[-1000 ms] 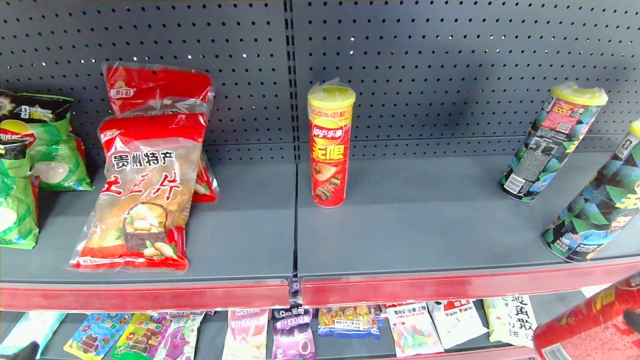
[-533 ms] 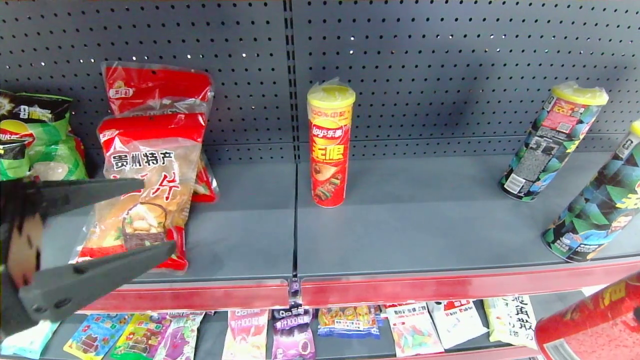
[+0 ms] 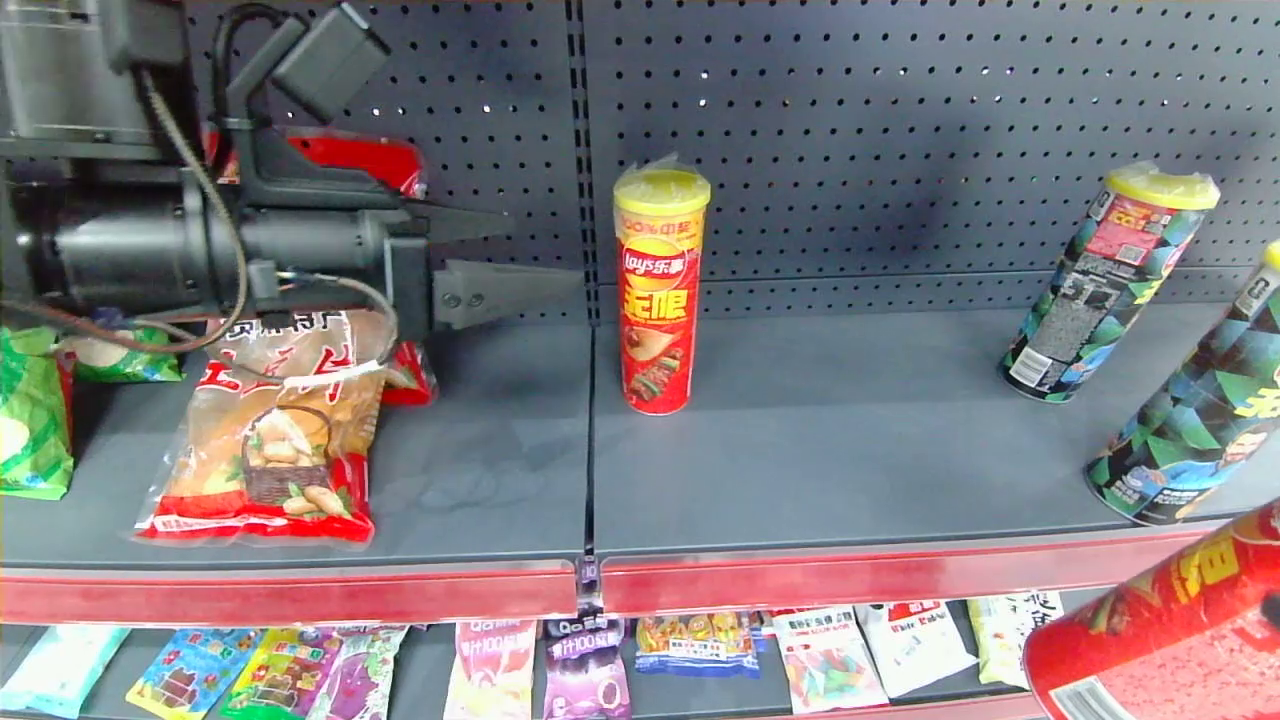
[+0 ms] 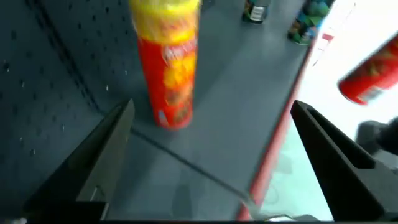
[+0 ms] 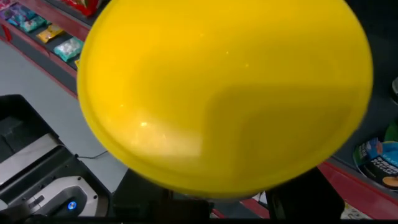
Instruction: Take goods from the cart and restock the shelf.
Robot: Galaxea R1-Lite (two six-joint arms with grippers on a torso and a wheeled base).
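Red chip can [image 3: 1170, 640] hangs tilted in front of the shelf [image 3: 800, 450] edge, low on the robot's right, its yellow lid [image 5: 224, 93] facing the wrist camera. The right gripper [image 5: 227, 202] is clamped around it. The left gripper [image 3: 545, 252] hovers above the shelf board with its fingers spread wide and nothing between them, just beside an upright red can [image 3: 658, 300] and above a bag of potato slices [image 3: 270, 440]. Dark patterned cans [image 3: 1100, 285] stand at the shelf's right end.
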